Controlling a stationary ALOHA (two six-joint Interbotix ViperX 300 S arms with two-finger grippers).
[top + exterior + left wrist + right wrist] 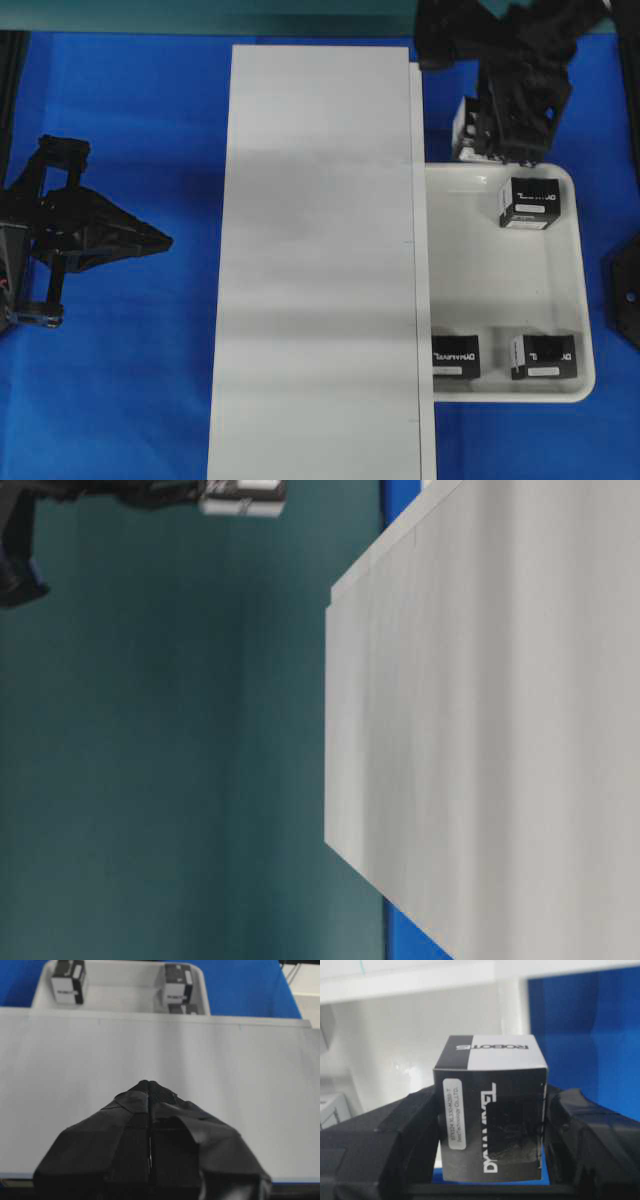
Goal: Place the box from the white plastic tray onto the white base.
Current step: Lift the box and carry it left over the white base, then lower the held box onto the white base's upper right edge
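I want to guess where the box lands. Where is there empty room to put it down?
The long white base is bare from end to end, between the blue cloth and the white plastic tray. The tray's middle is free too. It is crowded at the tray's near edge and far corner, where three boxes sit.

In the overhead view the right claw (500, 140) covers most of the held box (466, 128); only a pale sliver shows. The white base (320, 260) runs off the bottom edge. In the table-level view the box (243, 498) is blurred and cropped by the top edge. The right wrist view cuts off the box's (492, 1110) underside.
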